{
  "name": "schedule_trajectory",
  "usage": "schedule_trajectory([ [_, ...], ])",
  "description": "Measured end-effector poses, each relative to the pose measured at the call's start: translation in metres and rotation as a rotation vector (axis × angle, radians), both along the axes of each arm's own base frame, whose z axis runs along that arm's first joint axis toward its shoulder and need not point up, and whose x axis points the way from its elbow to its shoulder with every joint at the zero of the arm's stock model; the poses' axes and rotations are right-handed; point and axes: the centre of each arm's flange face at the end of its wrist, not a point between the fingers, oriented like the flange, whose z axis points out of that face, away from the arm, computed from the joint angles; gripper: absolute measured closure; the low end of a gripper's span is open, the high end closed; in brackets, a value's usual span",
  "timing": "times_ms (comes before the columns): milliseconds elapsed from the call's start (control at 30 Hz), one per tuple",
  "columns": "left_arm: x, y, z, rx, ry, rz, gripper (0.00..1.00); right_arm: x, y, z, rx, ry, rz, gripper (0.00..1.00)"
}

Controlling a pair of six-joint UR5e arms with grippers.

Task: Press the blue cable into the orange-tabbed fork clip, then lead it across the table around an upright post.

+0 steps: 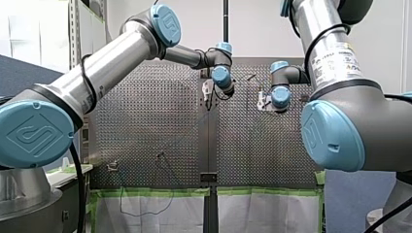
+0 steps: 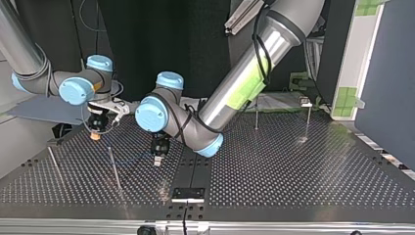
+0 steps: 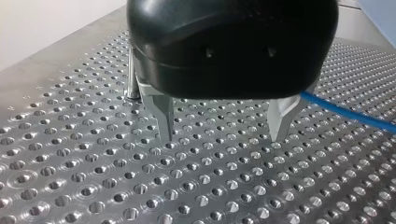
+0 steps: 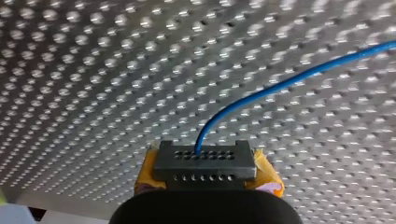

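Now, left jaws: spread, held over the desk (image 3: 93, 186).
Right jaws: pressed together on the blue cable (image 4: 299, 79).

Blue cable (image 4: 289, 82), silver perforated table (image 3: 93, 186).

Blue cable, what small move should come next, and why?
Probably shift my left end effector sideways toward the blue cable: its fingers stand open on nothing, the cable passes beside one finger, and my right end effector is shut on it.
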Motion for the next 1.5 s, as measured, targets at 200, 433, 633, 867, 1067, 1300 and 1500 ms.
schedule_trajectory([
  [200, 0.001, 0.001, 0.0, -0.001, -0.001, 0.002, 0.0, -0.01, -0.002, -0.034, 0.02, 0.004, -0.015, 1.0],
  [433, 0.002, 0.002, 0.0, -0.001, -0.002, 0.004, 0.0, -0.03, -0.004, -0.078, 0.057, 0.015, -0.044, 1.0],
  [633, 0.002, 0.002, 0.0, -0.002, -0.002, 0.002, 0.0, -0.046, 0.002, -0.108, 0.076, 0.008, -0.066, 1.0],
  [867, 0.001, 0.0, 0.0, 0.002, -0.002, -0.01, 0.0, -0.062, 0.017, -0.15, 0.108, -0.017, -0.091, 1.0],
  [1067, -0.003, -0.006, 0.0, 0.02, -0.006, -0.05, 0.0, -0.07, 0.025, -0.188, 0.131, -0.019, -0.106, 1.0],
  [1300, -0.006, -0.009, 0.0, 0.033, -0.004, -0.084, 0.0, -0.08, 0.026, -0.225, 0.137, -0.02, -0.133, 1.0],
  [1500, -0.008, -0.009, -0.001, 0.06, 0.006, -0.089, 0.0, -0.092, 0.028, -0.238, 0.132, -0.023, -0.162, 1.0],
])
